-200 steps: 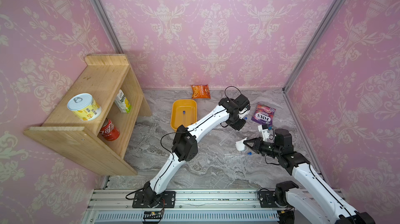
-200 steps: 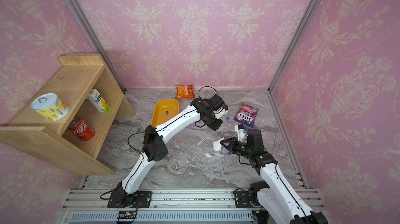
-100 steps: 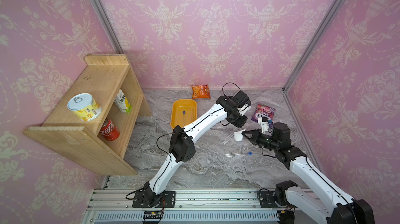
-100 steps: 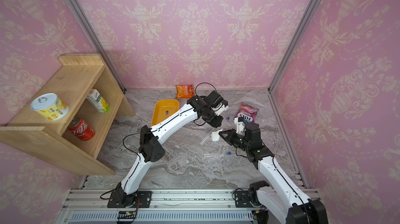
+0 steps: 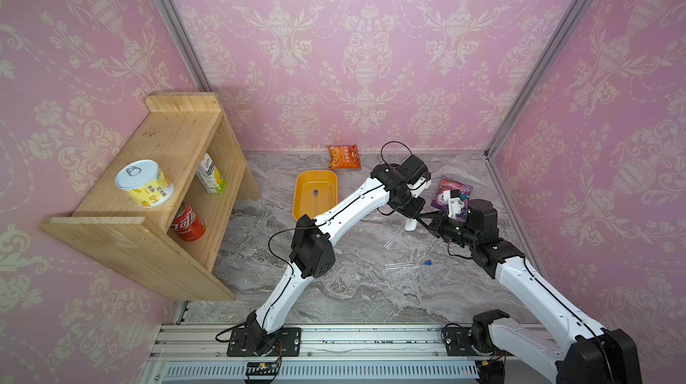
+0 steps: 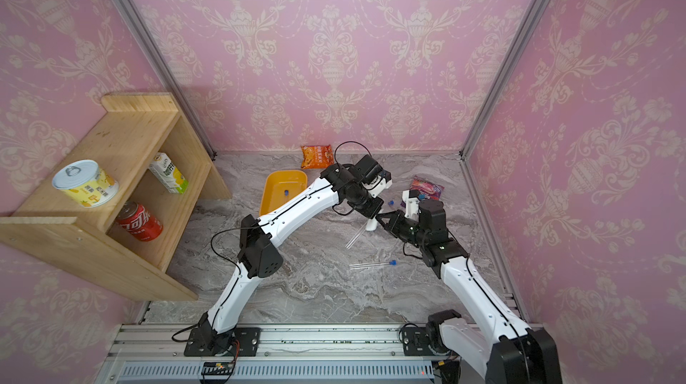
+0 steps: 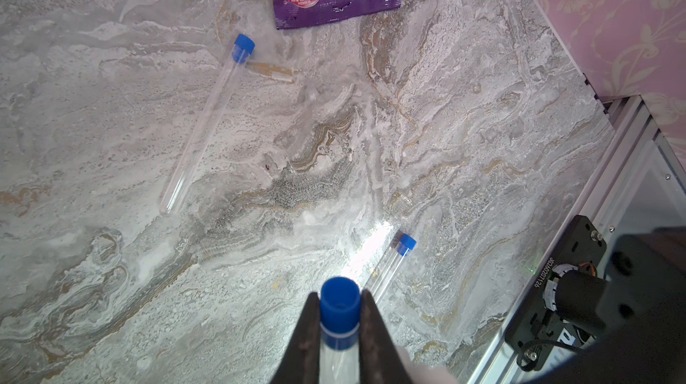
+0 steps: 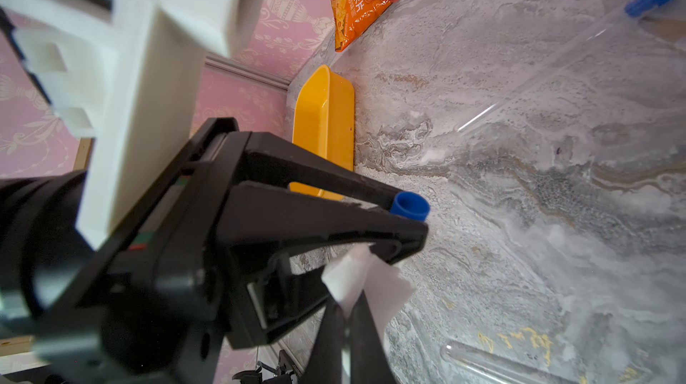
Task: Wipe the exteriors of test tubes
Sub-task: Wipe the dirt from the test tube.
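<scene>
Reaches far forward and across to the right with the left arm (image 5: 356, 202), elbow raised, wrist angled down. Clamps the left gripper (image 7: 339, 295) on a test tube (image 7: 339, 330) just below its cap. Extends the right arm (image 5: 538, 289) forward, right gripper (image 8: 346, 302) fully closed on a white wipe (image 8: 382, 285), close beside the left gripper.

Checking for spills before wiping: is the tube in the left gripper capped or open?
Capped. In the left gripper, the tube between the fingers wears its blue cap.
</scene>
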You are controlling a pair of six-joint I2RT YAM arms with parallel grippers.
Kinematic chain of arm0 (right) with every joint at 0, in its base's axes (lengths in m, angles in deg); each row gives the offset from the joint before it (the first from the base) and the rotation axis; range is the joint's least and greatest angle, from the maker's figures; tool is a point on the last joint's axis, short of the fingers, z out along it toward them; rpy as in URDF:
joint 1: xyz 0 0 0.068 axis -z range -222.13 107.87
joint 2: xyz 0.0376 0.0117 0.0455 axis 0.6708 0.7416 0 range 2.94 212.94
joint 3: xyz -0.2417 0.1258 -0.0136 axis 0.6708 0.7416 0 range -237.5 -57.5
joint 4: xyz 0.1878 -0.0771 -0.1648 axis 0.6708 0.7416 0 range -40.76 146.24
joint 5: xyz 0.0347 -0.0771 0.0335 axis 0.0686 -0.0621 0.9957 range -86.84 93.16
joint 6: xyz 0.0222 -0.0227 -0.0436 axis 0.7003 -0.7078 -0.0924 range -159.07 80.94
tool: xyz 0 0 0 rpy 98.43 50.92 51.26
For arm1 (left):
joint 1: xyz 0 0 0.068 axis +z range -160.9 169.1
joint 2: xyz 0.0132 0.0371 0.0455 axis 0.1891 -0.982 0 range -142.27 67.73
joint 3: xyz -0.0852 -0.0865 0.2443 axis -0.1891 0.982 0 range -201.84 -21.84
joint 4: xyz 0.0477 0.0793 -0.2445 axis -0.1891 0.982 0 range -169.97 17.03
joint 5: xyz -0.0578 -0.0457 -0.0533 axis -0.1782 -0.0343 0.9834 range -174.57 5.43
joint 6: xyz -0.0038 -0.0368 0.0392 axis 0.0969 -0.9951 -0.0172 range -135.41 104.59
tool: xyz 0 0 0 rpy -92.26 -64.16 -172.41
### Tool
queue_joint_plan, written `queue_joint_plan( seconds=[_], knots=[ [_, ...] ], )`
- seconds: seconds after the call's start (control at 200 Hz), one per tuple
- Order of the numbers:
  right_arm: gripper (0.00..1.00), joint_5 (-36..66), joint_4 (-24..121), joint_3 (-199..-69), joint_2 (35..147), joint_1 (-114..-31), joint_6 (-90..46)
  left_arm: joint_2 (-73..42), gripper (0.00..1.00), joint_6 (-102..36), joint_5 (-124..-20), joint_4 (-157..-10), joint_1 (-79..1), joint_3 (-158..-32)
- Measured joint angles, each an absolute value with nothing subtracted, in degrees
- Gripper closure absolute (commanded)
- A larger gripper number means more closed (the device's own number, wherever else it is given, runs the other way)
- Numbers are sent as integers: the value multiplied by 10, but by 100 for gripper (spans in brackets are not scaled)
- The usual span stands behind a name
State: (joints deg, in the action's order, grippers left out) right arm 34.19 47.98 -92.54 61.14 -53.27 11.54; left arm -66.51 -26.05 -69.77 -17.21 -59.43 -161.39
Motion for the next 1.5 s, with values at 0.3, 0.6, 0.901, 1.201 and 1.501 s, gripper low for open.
queue_joint_plan(
  seconds=[0.3, 0.6, 0.901, 1.201, 1.501],
  knots=[
    [100, 333, 456, -915, 621, -545, 116, -662, 83, -269, -694, -176, -591, -1607],
    [100, 312, 454, -894, 608, -581, 120, -653, 83, -269, -687, -185, -590, -1603],
    [100, 273, 457, -864, 585, -655, 136, -640, 83, -269, -685, -192, -590, -1596],
    [100, 235, 496, -859, 539, -685, 137, -633, 83, -272, -678, -198, -590, -1594],
    [100, 261, 543, -900, 546, -581, 104, -609, 83, -282, -668, -221, -590, -1541]
  ],
)
